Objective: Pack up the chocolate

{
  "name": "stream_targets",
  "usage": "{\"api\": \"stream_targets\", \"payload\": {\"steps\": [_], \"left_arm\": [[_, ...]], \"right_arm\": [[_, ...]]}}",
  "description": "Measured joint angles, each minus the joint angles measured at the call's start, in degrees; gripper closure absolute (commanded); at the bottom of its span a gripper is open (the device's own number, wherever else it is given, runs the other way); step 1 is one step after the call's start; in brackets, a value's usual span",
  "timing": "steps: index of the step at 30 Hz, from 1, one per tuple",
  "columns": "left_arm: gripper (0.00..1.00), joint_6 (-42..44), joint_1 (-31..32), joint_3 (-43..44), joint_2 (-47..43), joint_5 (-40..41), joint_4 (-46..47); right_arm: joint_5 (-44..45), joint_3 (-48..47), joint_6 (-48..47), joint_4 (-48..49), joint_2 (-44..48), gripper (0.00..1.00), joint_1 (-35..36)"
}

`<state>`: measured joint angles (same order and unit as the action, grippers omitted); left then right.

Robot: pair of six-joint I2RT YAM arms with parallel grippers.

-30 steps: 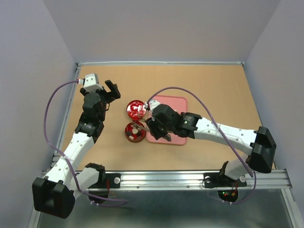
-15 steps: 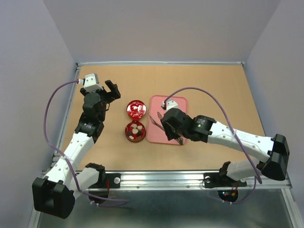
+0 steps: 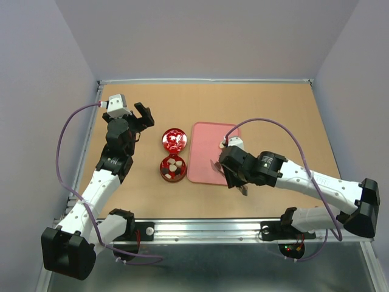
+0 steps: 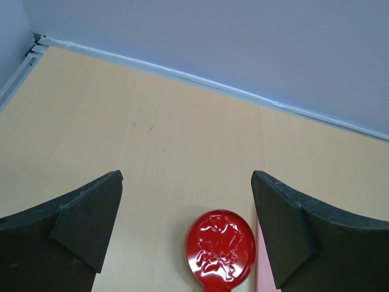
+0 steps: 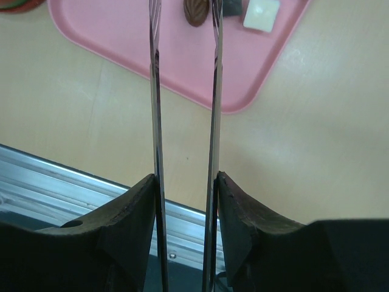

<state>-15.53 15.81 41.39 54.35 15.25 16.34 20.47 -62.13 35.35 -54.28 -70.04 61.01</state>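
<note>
The open red tin base [image 3: 172, 168] holds several dark and cream chocolates [image 3: 174, 165]. Its embossed red lid [image 3: 174, 140] lies just behind it and also shows in the left wrist view [image 4: 220, 249]. My right gripper [image 3: 234, 178] [image 5: 185, 182] is shut on metal tongs [image 5: 214, 91] over the near right corner of the pink tray [image 3: 203, 159]; the tong arms stand apart with nothing between them. A brown candy [image 5: 196, 12], a dark one [image 5: 231, 6] and a cream one [image 5: 261, 13] lie on the tray [image 5: 121, 36]. My left gripper [image 3: 141, 115] [image 4: 186, 182] is open and empty, left of the lid.
The metal rail [image 3: 213, 228] runs along the table's near edge, just below the right gripper. Grey walls close the table at the back and both sides. A purple cable [image 3: 267, 121] loops over the right arm.
My right arm has pulled back from the tin, moving right and toward the near edge across the tray. The tin base still shows its chocolates. The left arm has not moved.
</note>
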Motion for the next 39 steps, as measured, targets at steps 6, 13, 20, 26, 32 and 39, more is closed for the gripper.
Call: {"api": "stream_targets", "payload": {"steps": [6, 13, 20, 26, 32, 39], "left_arm": [[0.01, 0.00, 0.00, 0.00, 0.00, -0.02, 0.00], [0.01, -0.02, 0.00, 0.00, 0.00, -0.07, 0.02], [0.01, -0.02, 0.00, 0.00, 0.02, -0.04, 0.02], [0.01, -0.02, 0.00, 0.00, 0.02, -0.07, 0.04], [0.01, -0.02, 0.00, 0.00, 0.02, -0.11, 0.04], [0.01, -0.04, 0.00, 0.00, 0.02, -0.22, 0.04]], "right_arm": [[-1.27, 1.84, 1.42, -1.46, -0.11, 0.52, -0.20], [-1.75, 1.88, 1.75, -1.81, -1.81, 0.53, -0.20], [-2.80, 1.81, 1.42, -1.84, -2.14, 0.53, -0.20], [-4.24, 1.79, 1.62, -2.01, -0.66, 0.53, -0.20], [-4.46, 1.77, 2.01, -2.84, -0.37, 0.53, -0.20], [-3.48, 1.77, 1.95, -2.86, -1.20, 0.55, -0.20]]}}
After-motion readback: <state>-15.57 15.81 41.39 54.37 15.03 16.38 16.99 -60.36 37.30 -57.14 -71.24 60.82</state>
